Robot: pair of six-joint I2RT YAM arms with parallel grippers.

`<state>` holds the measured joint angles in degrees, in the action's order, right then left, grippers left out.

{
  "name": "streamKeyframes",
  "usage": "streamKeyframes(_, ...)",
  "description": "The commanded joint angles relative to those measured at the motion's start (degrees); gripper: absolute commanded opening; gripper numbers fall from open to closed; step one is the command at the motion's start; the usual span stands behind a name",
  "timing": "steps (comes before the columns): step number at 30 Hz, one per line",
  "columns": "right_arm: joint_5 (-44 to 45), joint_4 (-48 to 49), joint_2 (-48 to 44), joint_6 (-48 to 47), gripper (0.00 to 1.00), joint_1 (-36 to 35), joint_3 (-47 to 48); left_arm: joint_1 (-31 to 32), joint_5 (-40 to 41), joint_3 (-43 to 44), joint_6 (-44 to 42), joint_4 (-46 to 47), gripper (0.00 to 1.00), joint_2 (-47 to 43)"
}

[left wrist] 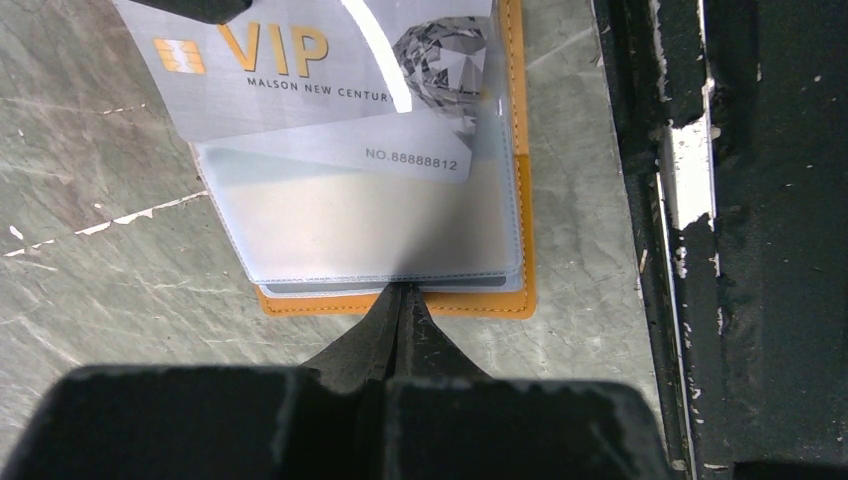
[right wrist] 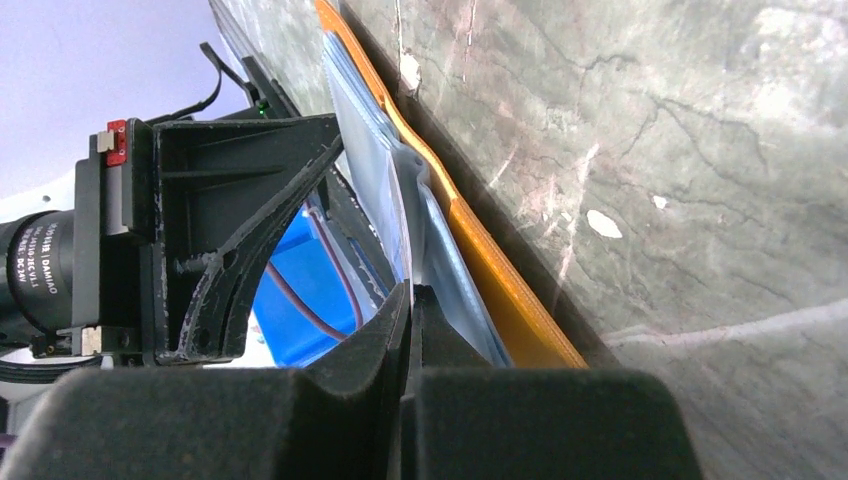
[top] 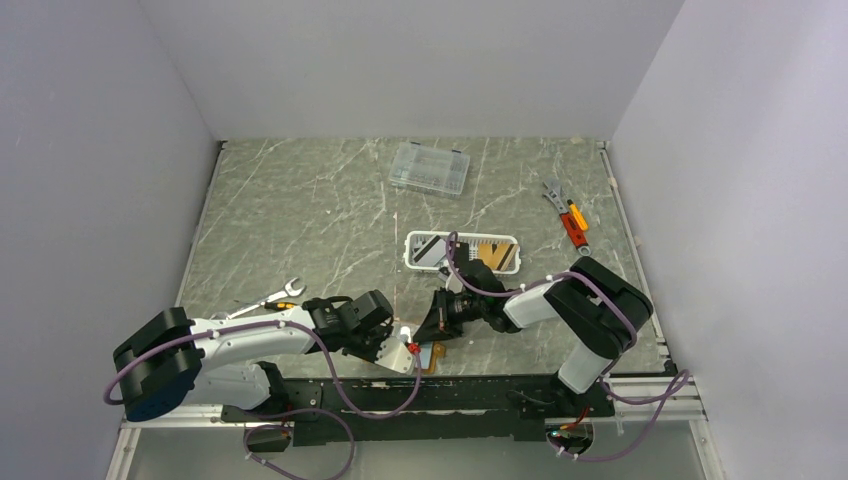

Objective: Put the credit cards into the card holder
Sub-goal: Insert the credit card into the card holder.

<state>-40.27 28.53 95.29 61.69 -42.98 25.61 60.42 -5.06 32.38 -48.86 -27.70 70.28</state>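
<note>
The orange card holder lies open near the table's front edge, with its clear inner pockets facing up. A grey-white VIP credit card sits partly inside the top pocket. My right gripper is shut on that card's far edge and shows as a dark tip at the top left of the left wrist view. My left gripper is shut, with its tips at the near edge of the clear pockets. The holder also shows edge-on in the right wrist view. More cards stand in the white basket.
The white slotted basket is just behind the grippers. A clear compartment box is at the back centre. An orange-handled tool and a wrench lie at the right. Another wrench lies at the left. The black base rail runs beside the holder.
</note>
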Motion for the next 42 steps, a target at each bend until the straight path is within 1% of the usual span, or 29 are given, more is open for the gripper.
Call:
streamKeyframes(1,-0.5,-2.4,1.4,-3.8,0.0,0.1,0.8,0.0,-0.2,-2.0,-0.2,-3.6,0.0,2.1)
streamKeyframes(11,-0.7,-6.2,1.7,-6.6,0.0,-0.4,3.1,0.0,0.0,-1.4,0.1,-3.2,0.0,2.7)
streamKeyframes(22,-1.0,-5.7,5.1,-6.6,0.0,-1.5,5.3,0.1,-0.2,-1.4,0.0,-3.5,0.0,2.7)
streamKeyframes(27,0.3,-5.9,5.9,-6.5,0.0,-1.7,6.3,0.0,-0.6,-1.3,0.4,-3.8,0.0,2.3)
streamKeyframes(36,4.4,-0.7,6.6,-2.6,0.0,-1.6,5.2,0.3,-2.3,-2.0,0.6,-4.9,0.0,1.6)
streamKeyframes(39,5.4,0.1,7.1,-2.5,0.0,-1.5,5.1,2.3,-1.3,-3.0,0.4,-5.1,0.0,1.7)
streamKeyframes(42,4.5,1.9,8.6,-1.8,0.0,-2.0,5.9,2.5,-2.3,-3.0,1.0,-5.0,0.0,0.9)
